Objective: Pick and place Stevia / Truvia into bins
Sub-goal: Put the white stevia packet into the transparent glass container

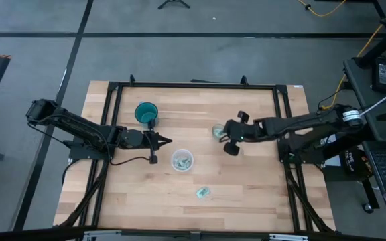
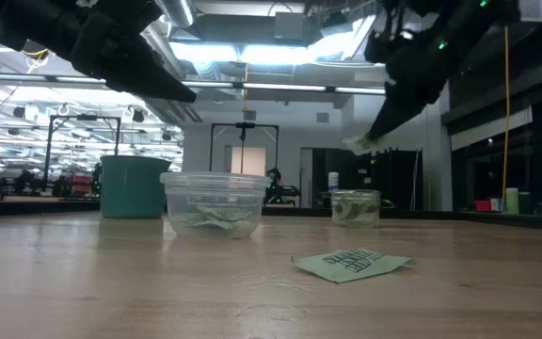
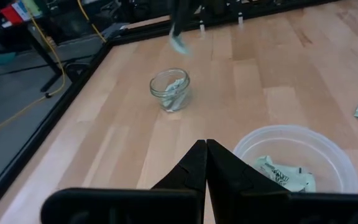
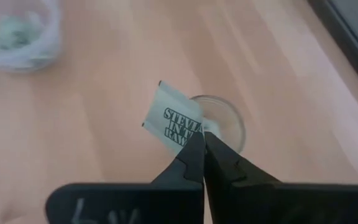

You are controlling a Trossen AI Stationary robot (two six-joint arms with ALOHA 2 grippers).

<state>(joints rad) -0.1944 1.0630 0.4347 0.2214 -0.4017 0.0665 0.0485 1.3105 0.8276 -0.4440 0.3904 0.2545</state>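
My right gripper (image 4: 201,138) is shut on a pale green Stevia packet (image 4: 173,118) and hovers over the small clear glass cup (image 4: 224,127), which holds packets (image 2: 354,209). The wider translucent cup (image 1: 181,161) stands at mid-table with packets lying inside (image 3: 281,174). The teal cup (image 1: 146,112) stands toward the far left. One more packet (image 1: 203,193) lies flat on the wood near the table's near edge. My left gripper (image 1: 168,140) is shut and empty, hanging in the air between the teal cup and the translucent cup. My right gripper pinches the packet between its two fingertips at one short edge (image 4: 194,132). The fingers slant down from the table's right side. The packet (image 2: 358,143) is lifted clear and sticks out past the fingertips, above the glass cup's rim.
A black metal frame (image 1: 112,90) runs along the table's far, left and right sides. Bare wood stretches across the near part of the table around the loose packet (image 2: 351,264). Cables and equipment sit beyond the table's right edge.
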